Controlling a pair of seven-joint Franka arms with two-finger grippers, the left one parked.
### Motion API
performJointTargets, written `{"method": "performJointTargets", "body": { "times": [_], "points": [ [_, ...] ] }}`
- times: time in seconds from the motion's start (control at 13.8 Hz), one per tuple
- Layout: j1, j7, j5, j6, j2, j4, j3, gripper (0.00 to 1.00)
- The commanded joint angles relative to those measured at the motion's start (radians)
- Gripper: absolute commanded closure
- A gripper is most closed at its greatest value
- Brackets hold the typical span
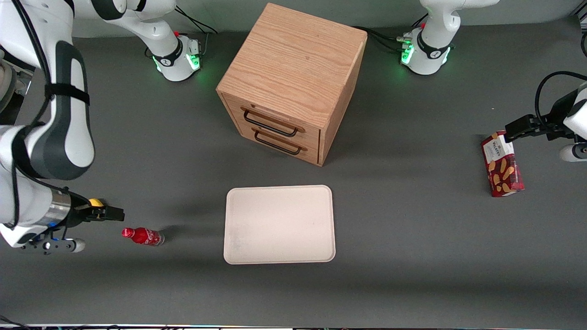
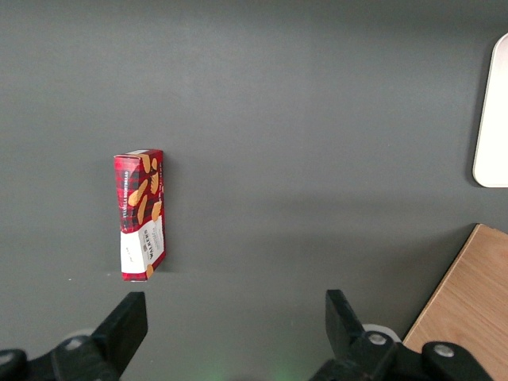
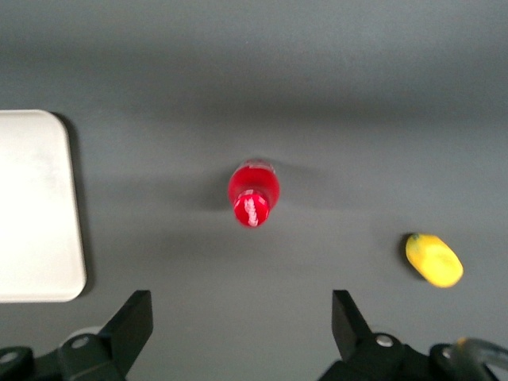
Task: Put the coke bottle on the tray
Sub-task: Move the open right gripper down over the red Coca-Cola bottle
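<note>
The coke bottle (image 1: 143, 236) is a tiny red bottle with a red cap. It stands upright on the grey table, toward the working arm's end, a short way from the tray (image 1: 279, 224). The tray is flat, cream-white and bare. My right gripper (image 1: 115, 213) hovers above the table beside the bottle, apart from it and slightly farther from the front camera. It is open and holds nothing. In the right wrist view the bottle (image 3: 254, 193) shows from above ahead of the gripper (image 3: 242, 321), between the tray's corner (image 3: 36, 206) and the lemon.
A yellow lemon-like lump (image 1: 95, 202) lies by the gripper, also in the right wrist view (image 3: 433, 259). A wooden two-drawer cabinet (image 1: 293, 78) stands farther from the front camera than the tray. A red biscuit box (image 1: 502, 165) lies toward the parked arm's end.
</note>
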Motion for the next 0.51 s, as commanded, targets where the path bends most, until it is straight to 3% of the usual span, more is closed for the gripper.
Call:
{"method": "performJointTargets", "body": {
  "times": [0.0,0.22,0.44],
  "points": [
    [0.001,-0.032,0.024,0.131,0.017,-0.08,-0.006,0.0],
    [0.005,-0.038,0.024,0.277,0.035,-0.171,-0.004,0.0],
    [0.007,-0.035,0.027,0.328,0.052,-0.199,0.002,0.0]
  ]
}}
